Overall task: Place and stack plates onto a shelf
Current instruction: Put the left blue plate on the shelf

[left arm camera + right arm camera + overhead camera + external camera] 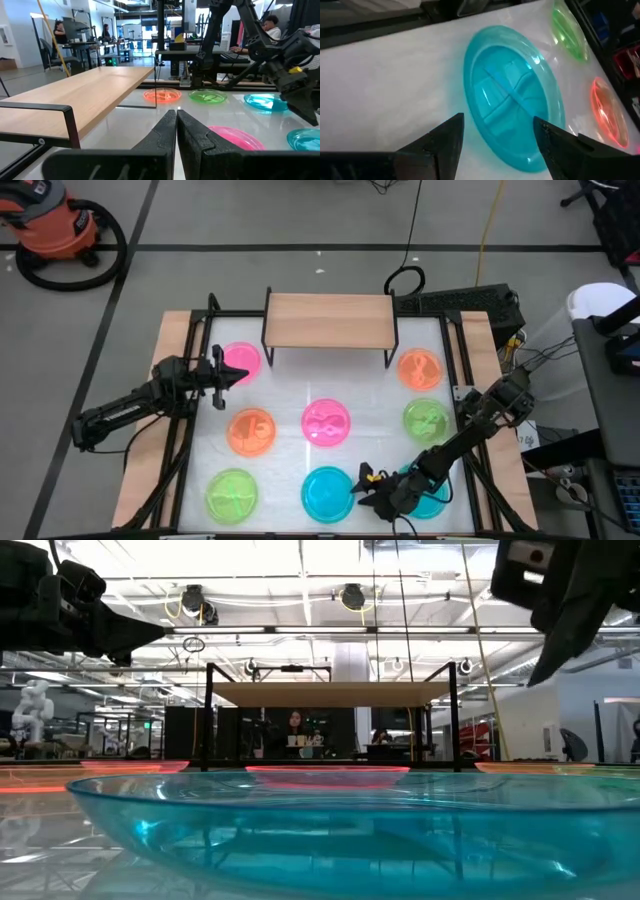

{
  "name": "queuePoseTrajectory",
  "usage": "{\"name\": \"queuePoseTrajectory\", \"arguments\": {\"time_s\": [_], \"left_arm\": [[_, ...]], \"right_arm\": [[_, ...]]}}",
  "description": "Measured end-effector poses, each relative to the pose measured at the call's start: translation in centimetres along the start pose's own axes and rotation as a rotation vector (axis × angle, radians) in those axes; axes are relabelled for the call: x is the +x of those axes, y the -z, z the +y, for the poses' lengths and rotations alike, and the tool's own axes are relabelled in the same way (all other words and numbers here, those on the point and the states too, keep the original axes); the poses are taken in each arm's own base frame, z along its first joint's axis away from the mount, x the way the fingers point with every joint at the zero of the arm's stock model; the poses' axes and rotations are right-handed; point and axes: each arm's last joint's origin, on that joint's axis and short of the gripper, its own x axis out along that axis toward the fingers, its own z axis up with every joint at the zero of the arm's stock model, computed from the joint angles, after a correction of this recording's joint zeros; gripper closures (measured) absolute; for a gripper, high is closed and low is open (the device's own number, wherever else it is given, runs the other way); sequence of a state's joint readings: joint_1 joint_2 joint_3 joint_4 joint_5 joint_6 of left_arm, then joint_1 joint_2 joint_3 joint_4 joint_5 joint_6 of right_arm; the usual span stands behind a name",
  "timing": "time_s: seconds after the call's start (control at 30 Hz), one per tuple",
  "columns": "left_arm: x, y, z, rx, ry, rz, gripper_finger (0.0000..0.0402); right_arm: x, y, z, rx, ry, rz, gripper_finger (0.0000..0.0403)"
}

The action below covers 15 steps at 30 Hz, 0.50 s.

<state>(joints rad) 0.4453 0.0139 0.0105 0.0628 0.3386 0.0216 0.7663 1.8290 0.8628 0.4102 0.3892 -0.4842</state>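
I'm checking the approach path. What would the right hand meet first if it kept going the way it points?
Probably the cyan plate directly ahead of the right hand, whose fingers are open and aimed at its near rim; how far off it is remains unclear.

The right arm (440, 455) is covering much of one cyan plate (432, 498). In the low view, the near cyan plate (350, 830) is running off both side edges.

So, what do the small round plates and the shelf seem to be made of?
The round cyan plate looks like glossy translucent plastic: light shines through it and its rim glints. The rectangular shelf board looks like pale matte wood with faint grain, on thin black legs, probably metal.
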Motion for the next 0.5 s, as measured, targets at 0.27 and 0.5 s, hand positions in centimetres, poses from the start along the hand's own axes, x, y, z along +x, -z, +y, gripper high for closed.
{"name": "queuePoseTrajectory", "arguments": {"time_s": [0.27, 0.5], "left_arm": [[0.0, 0.0, 0.0, 0.0, 0.0, 0.0, 0.038], [0.0, 0.0, 0.0, 0.0, 0.0, 0.0, 0.038]], "right_arm": [[1.8, -0.2, 0.6, -0.024, -0.012, 0.03, 0.0185], [2.6, 0.7, 0.7, -0.008, -0.016, 0.065, 0.0186]]}}
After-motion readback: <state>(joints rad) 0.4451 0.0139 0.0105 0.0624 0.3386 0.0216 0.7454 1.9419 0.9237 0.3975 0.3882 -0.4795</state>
